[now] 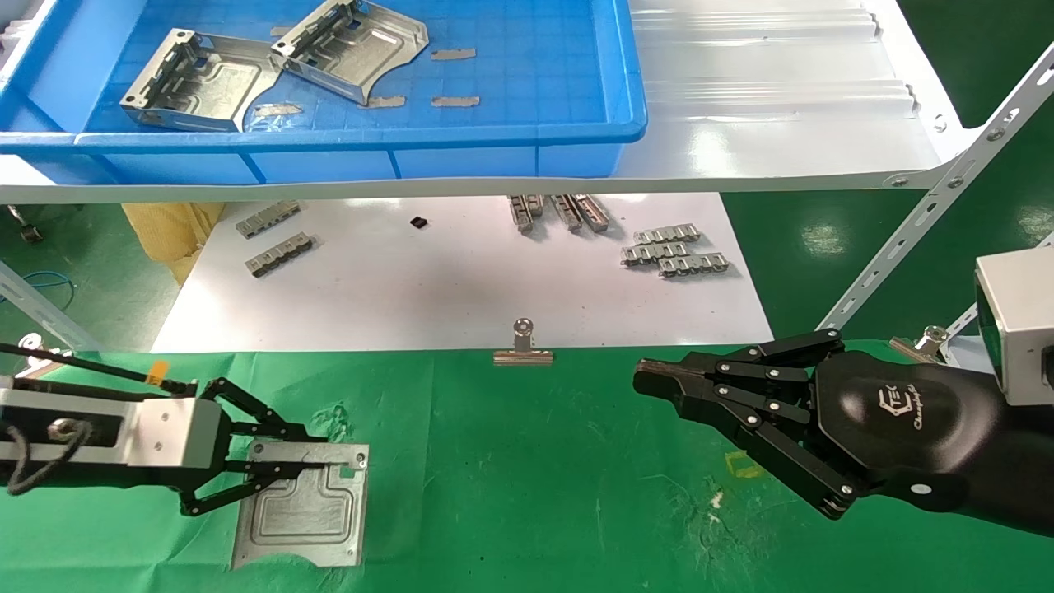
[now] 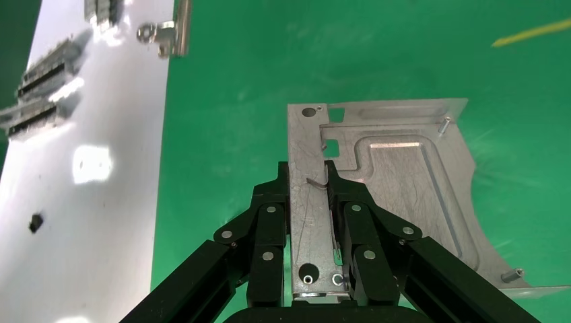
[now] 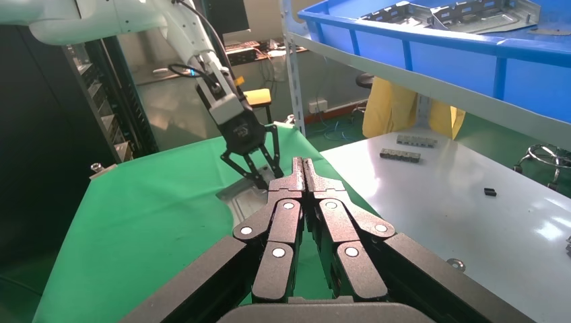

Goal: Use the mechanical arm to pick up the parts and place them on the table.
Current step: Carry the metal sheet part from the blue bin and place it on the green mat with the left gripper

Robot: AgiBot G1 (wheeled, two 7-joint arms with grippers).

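Note:
One silvery part [image 1: 305, 515] lies flat on the green-clothed table [image 1: 535, 478] at the front left. My left gripper [image 1: 309, 465] is shut on this part's folded rim; in the left wrist view the fingers [image 2: 269, 215] press both sides of the rim strip of the part [image 2: 404, 182]. Two more parts [image 1: 206, 82] [image 1: 354, 45] lie in the blue tray [image 1: 370, 136] on the upper shelf. My right gripper [image 1: 650, 379], black with a white logo, hovers over the cloth at the right, shut and empty [image 3: 303, 165].
A white board [image 1: 453, 313] lies behind the cloth with small grey linked strips [image 1: 675, 251] and a binder clip [image 1: 523, 350] at its front edge. A slotted white brace [image 1: 930, 206] slants down at the right, close to the right arm.

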